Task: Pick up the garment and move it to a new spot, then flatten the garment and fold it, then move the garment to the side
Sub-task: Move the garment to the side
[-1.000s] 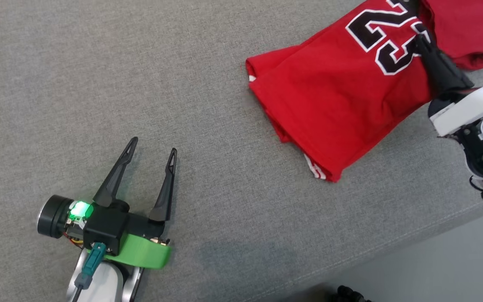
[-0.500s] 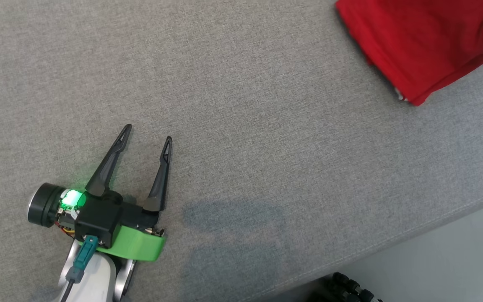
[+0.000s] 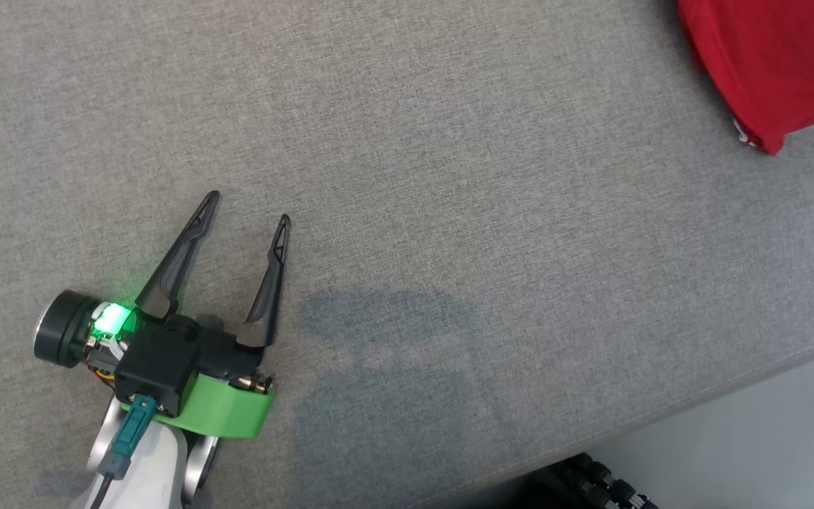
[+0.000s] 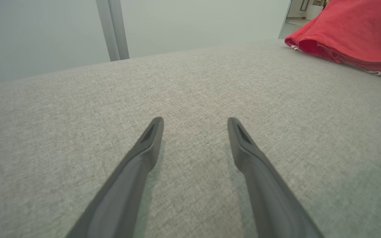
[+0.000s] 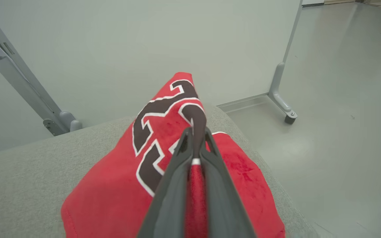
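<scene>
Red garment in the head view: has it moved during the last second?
Yes. The red garment, pinched by the right gripper, slid toward the upper right, while the cushion edge barely shifted.

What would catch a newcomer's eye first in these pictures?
The bright red jersey with black, white-edged numerals stands out most. It hangs over the grey upholstered surface, at the upper right of the head view, with the right gripper shut on a fold of it. Next comes the left gripper at the lower left of the head view, its fingers spread open over bare upholstery and a green light glowing at its base.
</scene>
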